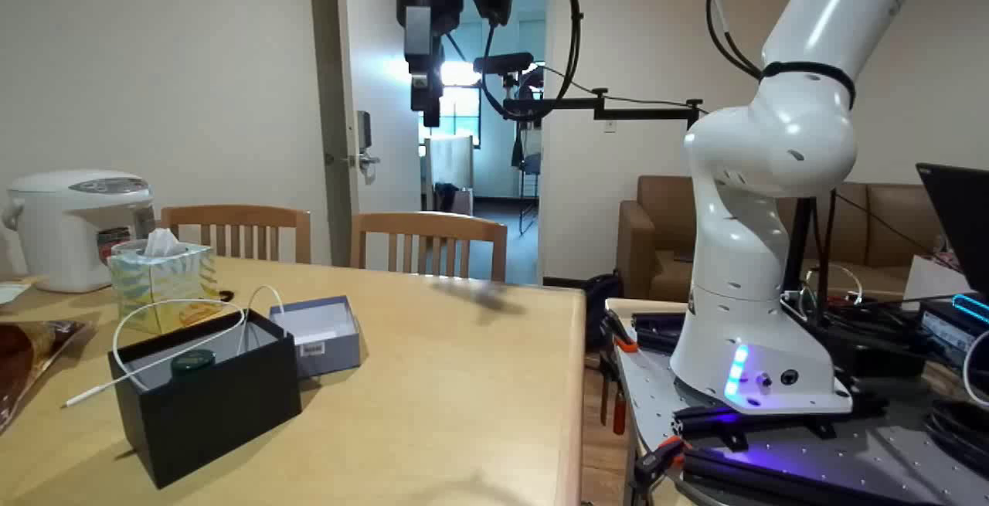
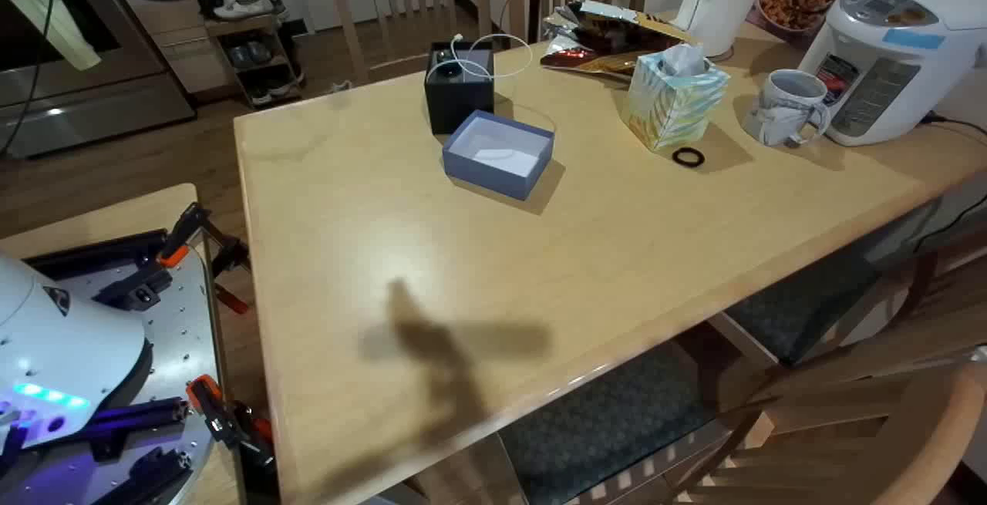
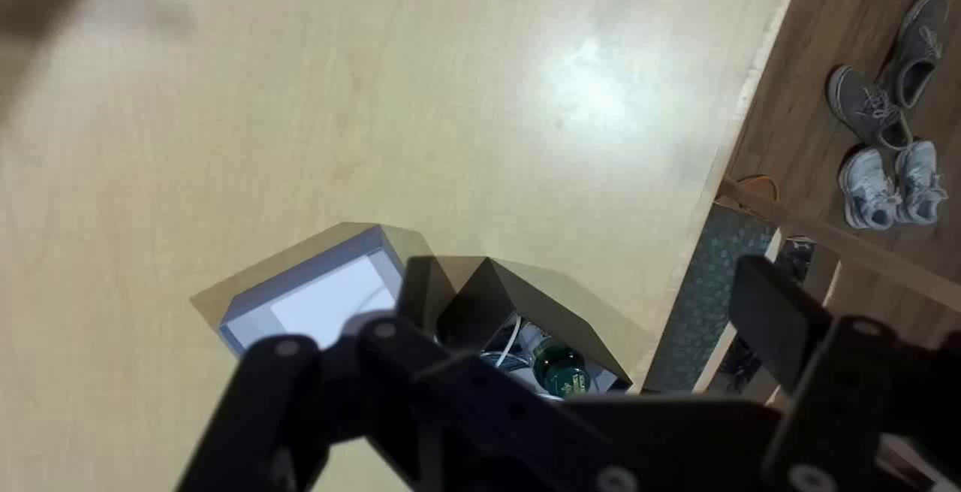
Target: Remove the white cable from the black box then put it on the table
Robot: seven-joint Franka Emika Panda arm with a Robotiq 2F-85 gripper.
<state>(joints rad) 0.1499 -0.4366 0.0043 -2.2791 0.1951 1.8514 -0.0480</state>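
Note:
The black box (image 1: 220,421) stands open-topped on the light-brown table (image 1: 448,367); it also shows in an exterior view (image 2: 461,108) and the wrist view (image 3: 551,303). The white cable (image 1: 91,394) lies partly inside the box and loops above and over its rim, its plug end hanging outside the near wall. Its loops also show in an exterior view (image 2: 514,73), and a stretch inside the box shows in the wrist view (image 3: 507,342). My gripper (image 1: 429,108) hangs high above the table, apart from box and cable. In the wrist view its fingers (image 3: 593,282) are wide apart with nothing between them.
A smaller blue-grey box (image 2: 493,173) stands beside the black box. A green-capped bottle (image 3: 563,375) is inside the black box. A tissue box (image 2: 671,104), mug (image 2: 783,108), snack bags (image 2: 601,46) and white water boiler (image 1: 85,232) stand farther off. Chairs surround the table.

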